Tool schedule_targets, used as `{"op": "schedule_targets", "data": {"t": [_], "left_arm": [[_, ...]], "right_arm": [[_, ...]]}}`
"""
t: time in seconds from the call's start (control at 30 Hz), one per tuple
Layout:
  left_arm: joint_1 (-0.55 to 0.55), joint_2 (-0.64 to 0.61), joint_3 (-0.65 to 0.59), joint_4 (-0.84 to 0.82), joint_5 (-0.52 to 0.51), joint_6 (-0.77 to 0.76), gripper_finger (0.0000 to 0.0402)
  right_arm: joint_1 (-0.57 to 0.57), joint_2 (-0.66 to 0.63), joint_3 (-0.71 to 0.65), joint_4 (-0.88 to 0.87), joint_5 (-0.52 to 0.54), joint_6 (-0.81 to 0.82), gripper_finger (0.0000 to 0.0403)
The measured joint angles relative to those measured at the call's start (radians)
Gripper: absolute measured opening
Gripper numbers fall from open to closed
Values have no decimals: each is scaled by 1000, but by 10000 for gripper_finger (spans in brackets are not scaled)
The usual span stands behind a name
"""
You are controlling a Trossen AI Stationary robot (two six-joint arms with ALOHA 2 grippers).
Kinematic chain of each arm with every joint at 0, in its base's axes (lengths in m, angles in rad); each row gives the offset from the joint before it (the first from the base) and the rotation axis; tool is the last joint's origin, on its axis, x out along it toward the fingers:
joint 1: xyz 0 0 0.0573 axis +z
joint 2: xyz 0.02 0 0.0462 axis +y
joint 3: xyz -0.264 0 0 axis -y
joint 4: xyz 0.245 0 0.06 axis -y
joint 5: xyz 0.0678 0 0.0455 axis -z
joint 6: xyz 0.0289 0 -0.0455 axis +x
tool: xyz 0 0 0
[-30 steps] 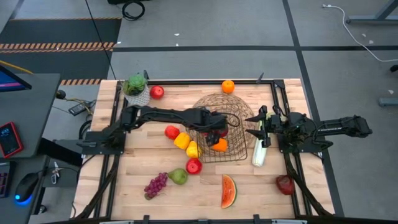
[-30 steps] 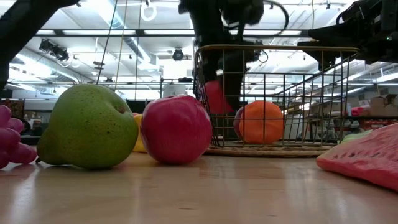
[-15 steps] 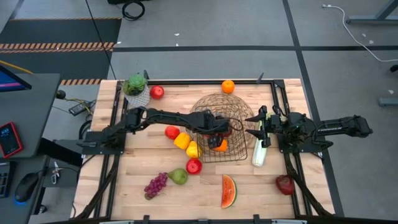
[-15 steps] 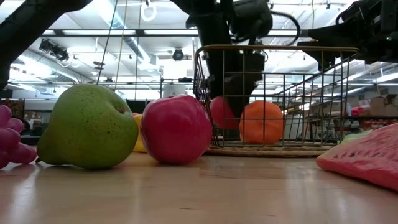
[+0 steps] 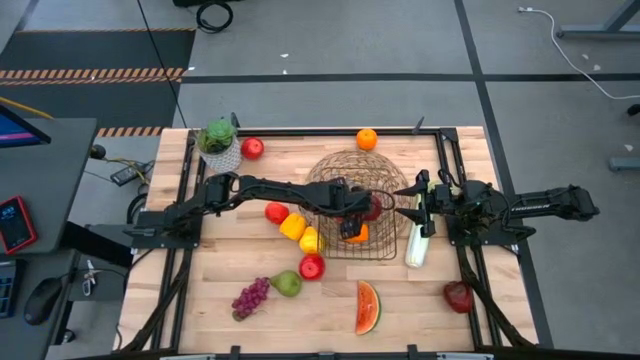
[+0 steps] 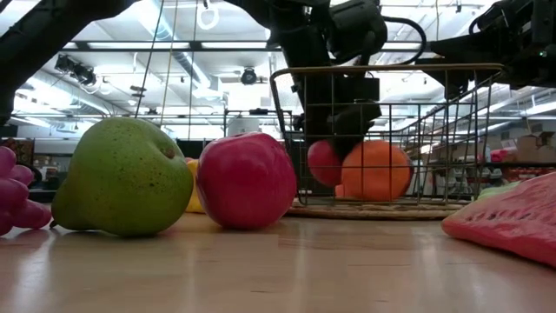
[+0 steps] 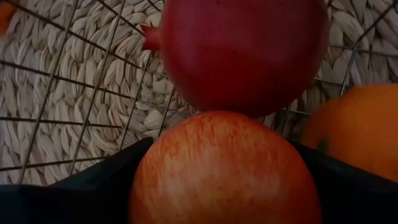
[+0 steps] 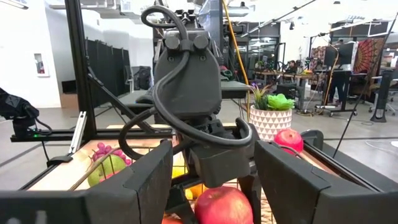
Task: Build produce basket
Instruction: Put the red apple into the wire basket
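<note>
Now the left pincer [image 5: 350, 215] is reaching down inside the basket [image 5: 330, 170], its fingers spread wide around a smooth red-streaked apple [image 7: 224, 171]. It is lowering the apple beside a dark red fruit [image 7: 242, 53] and an orange [image 6: 375, 171] on the woven base. Releasing well probably means setting it down low so the round fruit does not roll or knock its neighbours. The thin wire mesh is rigid and see-through. The right pincer [image 5: 418, 208], fingers partly open and empty, is waiting just beside the basket rim near the pale celery [image 5: 415, 250].

wooden table [image 5: 230, 250]; basket [image 5: 385, 250], pear [image 5: 288, 284], grapes [image 5: 251, 297]
</note>
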Motion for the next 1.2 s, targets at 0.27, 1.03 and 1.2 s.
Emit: {"op": "schedule_targets", "data": {"t": [0.27,1.03,1.2], "left_arm": [[0,0,0,29,0,8,339],[3,0,0,36,4,13,339],[12,0,0,49,75,7,352]], "right_arm": [[0,0,0,0,0,0,231],[0,0,0,0,0,0,231],[0,0,0,0,0,0,231]]}}
